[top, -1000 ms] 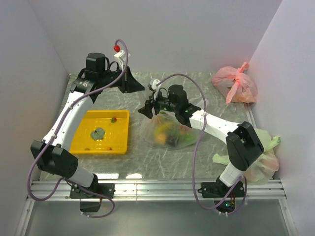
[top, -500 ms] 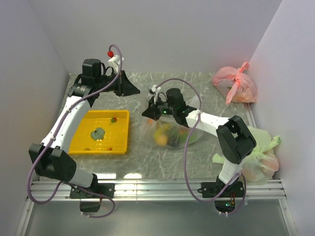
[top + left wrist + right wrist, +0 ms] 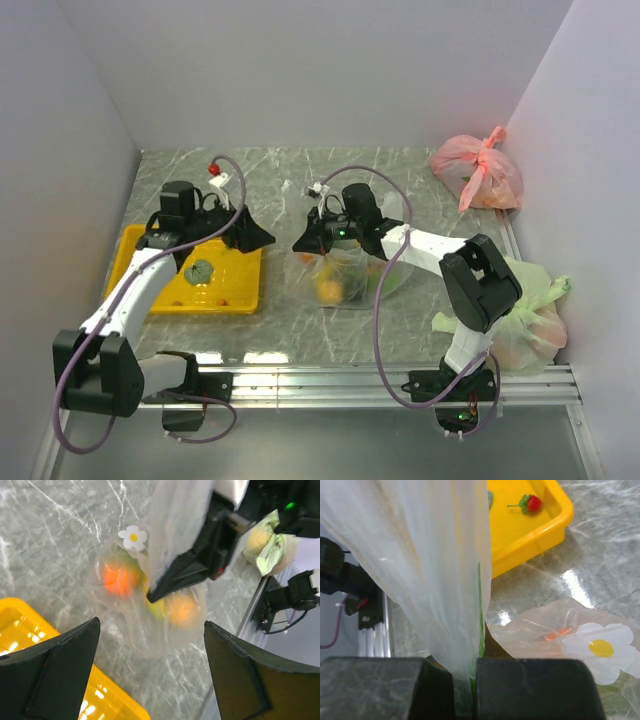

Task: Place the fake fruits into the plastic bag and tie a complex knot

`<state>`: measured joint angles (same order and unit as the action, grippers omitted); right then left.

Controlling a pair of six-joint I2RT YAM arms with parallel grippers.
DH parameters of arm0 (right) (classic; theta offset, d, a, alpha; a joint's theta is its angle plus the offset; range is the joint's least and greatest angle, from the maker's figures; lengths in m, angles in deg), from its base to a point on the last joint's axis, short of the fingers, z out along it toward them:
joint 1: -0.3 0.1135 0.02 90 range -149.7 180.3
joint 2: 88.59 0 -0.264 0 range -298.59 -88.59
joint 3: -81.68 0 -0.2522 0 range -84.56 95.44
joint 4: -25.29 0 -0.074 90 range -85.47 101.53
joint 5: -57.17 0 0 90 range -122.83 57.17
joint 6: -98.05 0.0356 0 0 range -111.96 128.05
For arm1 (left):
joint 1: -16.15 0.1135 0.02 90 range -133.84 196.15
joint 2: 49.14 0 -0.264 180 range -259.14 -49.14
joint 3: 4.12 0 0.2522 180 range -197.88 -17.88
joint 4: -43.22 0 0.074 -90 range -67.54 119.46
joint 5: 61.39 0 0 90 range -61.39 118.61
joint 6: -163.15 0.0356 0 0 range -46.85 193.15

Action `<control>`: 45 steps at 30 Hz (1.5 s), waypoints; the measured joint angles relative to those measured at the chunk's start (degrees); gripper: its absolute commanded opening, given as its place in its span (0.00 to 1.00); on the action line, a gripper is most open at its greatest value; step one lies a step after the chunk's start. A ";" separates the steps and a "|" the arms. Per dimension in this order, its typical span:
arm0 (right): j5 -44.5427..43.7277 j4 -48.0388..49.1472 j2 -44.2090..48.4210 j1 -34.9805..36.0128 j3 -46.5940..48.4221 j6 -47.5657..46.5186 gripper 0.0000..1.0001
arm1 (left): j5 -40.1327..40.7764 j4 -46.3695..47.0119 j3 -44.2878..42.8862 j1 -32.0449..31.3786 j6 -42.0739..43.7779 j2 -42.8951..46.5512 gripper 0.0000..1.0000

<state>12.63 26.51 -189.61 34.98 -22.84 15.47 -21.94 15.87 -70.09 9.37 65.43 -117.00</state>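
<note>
The plastic bag point(image 3: 345, 278) lies at mid-table with an orange fruit point(image 3: 328, 290) and other fake fruits inside. My right gripper point(image 3: 308, 241) is shut on the bag's gathered film point(image 3: 437, 570) and holds it up; the film is pinched between the fingers point(image 3: 530, 690). My left gripper point(image 3: 260, 236) hovers open and empty at the tray's right edge, left of the bag. The left wrist view looks down on the bag point(image 3: 145, 605), two orange fruits point(image 3: 117, 580) and the right gripper's finger point(image 3: 190, 567), with my left gripper point(image 3: 151, 625) spread wide above them. A strawberry point(image 3: 532, 502) lies in the tray.
The yellow tray point(image 3: 170, 298) sits left of the bag, holding a green piece point(image 3: 200, 270). A knotted pink bag point(image 3: 478, 172) rests at the back right. Pale green bags point(image 3: 535, 320) lie by the right arm's base. White walls enclose the table.
My left arm swung down from the back to the tray's right edge and its jaws opened. My right gripper closed on the bag's film.
</note>
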 measured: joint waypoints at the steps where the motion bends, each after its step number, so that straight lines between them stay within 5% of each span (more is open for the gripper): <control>1: 0.57 -0.15 0.00 -0.17 0.00 0.39 0.00 | 0.09 1.27 0.83 -0.48 -0.04 -0.81 0.87; 6: 2.64 -1.29 0.02 -0.46 0.00 1.01 0.02 | 0.33 12.22 1.68 -5.62 -1.97 -7.45 0.75; 12: 4.26 -4.24 0.46 -0.52 0.22 -0.02 0.07 | -0.59 24.22 1.77 -9.38 -6.84 -15.04 0.48; 15: 4.57 -5.49 1.25 -0.68 0.24 -0.57 0.13 | -1.75 29.24 1.73 -10.47 -10.03 -18.32 0.18; 18: 4.42 -7.17 1.51 -0.96 0.79 -0.92 0.27 | -3.17 31.85 1.62 -11.04 -12.20 -20.00 0.01; 21: 3.15 -11.17 1.68 -1.49 2.60 -2.12 0.42 | -3.82 31.71 0.79 -11.06 -12.24 -20.37 0.01; 24: 1.05 -16.52 3.08 -2.82 5.31 -4.44 0.68 | -4.13 29.00 -0.98 -11.02 -10.45 -20.37 0.00; 28: -0.68 -25.66 8.17 -7.23 10.19 -10.27 0.85 | -4.35 24.41 -2.47 -10.86 -7.74 -20.37 0.00; 38: 0.48 -45.46 26.84 -25.81 15.58 -20.35 0.94 | -4.48 14.67 -7.72 -10.43 -2.36 -20.94 0.04; 45: 4.09 -58.38 16.98 -41.13 14.60 -23.82 0.95 | -4.70 9.49 -11.15 -10.43 1.07 -22.12 0.28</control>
<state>16.71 -31.87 -172.62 -6.16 -8.24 -8.36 -26.64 25.36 -81.24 -1.06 66.50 -139.11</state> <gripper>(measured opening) 0.943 0.205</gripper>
